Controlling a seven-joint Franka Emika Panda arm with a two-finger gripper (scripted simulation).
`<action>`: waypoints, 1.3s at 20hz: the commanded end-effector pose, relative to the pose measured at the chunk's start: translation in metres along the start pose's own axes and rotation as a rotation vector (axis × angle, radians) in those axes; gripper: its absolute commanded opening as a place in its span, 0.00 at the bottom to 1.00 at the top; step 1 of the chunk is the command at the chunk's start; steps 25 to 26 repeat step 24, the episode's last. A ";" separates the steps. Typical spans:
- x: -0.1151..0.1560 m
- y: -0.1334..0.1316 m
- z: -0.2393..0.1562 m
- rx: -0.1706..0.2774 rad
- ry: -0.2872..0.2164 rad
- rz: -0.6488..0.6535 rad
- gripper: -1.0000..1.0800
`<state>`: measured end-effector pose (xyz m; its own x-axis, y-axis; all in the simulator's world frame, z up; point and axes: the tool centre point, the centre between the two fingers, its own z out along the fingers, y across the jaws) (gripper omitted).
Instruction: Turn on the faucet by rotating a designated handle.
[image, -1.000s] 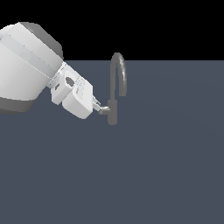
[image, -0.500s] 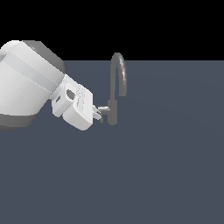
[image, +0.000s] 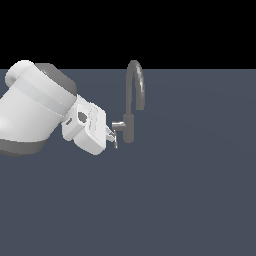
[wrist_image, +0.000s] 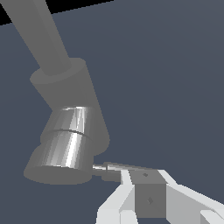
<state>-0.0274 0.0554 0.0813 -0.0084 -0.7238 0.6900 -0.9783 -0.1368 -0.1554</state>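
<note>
Because the handle is a thin lever beside the faucet base, just left of the exterior view's centre, the arm would do well to push it in an arc about the base and keep contact near the bar's tip. Nearest in the wrist view, the gripper shows two white fingers beside the stub; how far the fingers are parted cannot be told. Beyond, the arm leans in from the frame's left, wrist angled down toward the faucet
</note>
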 end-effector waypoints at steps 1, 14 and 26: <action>-0.005 0.014 0.022 -0.032 0.019 -0.011 0.00; -0.020 -0.013 0.028 -0.014 0.008 -0.002 0.00; -0.033 -0.022 0.050 -0.033 0.020 -0.010 0.00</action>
